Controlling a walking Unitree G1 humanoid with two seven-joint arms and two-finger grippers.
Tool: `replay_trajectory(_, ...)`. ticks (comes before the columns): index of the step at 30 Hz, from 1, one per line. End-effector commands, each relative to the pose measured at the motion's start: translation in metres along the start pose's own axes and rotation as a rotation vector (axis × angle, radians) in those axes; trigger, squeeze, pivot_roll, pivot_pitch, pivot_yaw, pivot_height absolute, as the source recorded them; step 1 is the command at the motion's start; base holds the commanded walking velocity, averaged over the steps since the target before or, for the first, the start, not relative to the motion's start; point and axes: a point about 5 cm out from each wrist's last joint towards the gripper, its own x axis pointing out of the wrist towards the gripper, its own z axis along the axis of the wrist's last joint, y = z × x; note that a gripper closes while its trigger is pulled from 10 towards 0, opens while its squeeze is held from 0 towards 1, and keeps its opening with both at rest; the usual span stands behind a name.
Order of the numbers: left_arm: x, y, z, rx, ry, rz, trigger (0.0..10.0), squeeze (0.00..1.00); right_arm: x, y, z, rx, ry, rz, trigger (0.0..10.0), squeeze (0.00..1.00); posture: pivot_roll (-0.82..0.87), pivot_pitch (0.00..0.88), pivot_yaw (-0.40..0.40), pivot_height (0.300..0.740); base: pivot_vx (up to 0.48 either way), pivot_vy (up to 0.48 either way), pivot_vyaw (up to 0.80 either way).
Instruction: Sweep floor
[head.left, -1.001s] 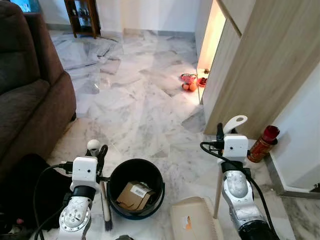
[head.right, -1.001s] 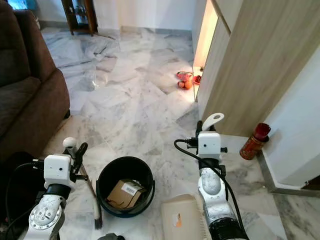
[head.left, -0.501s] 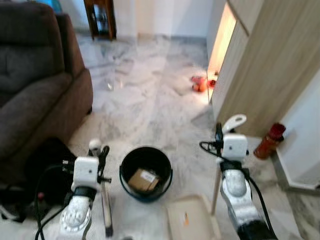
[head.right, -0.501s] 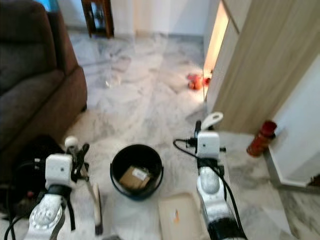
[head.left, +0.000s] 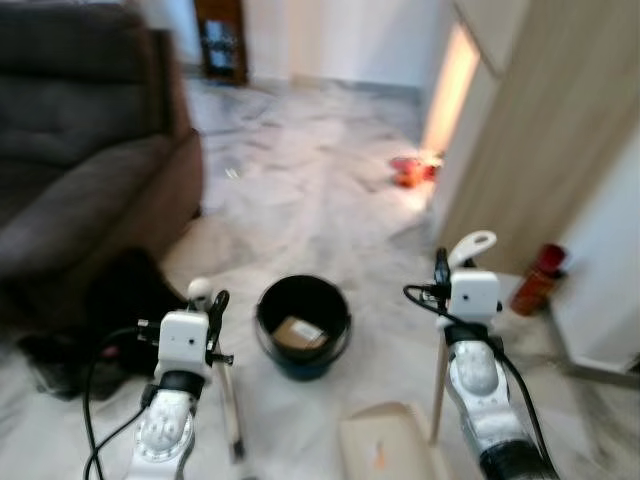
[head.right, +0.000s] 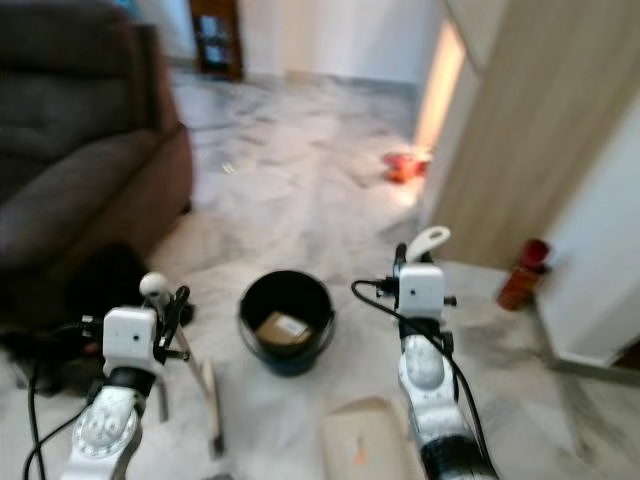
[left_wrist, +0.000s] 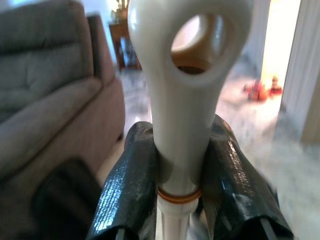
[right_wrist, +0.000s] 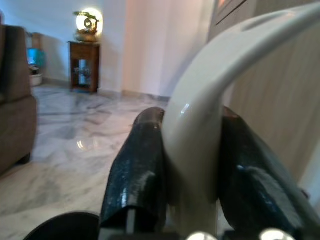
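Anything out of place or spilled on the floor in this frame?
Small red and orange items lie loose on the marble by the lit doorway, too blurred to identify. A red canister stands by the wall. Nothing looks spilled; the black bucket stands upright holding cardboard.

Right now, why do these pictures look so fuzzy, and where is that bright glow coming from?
Both eye views are smeared, probably from camera motion; the black bucket looks soft. A warm glow spills from the doorway onto the floor. In the left wrist view the left hand and broom handle are sharp, the sofa behind blurred.
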Motion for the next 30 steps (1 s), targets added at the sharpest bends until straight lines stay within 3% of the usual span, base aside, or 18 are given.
replay_trajectory(1,0.0085,0.004,0.0117,0.037,-0.058,0.003,10.0,0.0,0.0081,-0.0004,0.0113,0.018,-0.05,-0.005,10.0,0.0,0.17,0.041,-0.037,0.74,0.0,0.0,0.0)
replay_trajectory(6,0.0118,0.0056,0.0124,0.04,-0.062,0.004,10.0,0.0,0.0088,-0.0008,0.0105,0.027,-0.04,-0.008,10.0,0.0,0.16,0.042,-0.033,0.74,0.0,0.0,0.0)
replay_trajectory(30,0.0161,0.0036,0.0123,0.046,-0.062,-0.008,10.0,0.0,0.011,0.001,0.008,0.034,-0.016,-0.003,10.0,0.0,0.17,0.021,-0.033,0.74,0.0,0.0,-0.79)
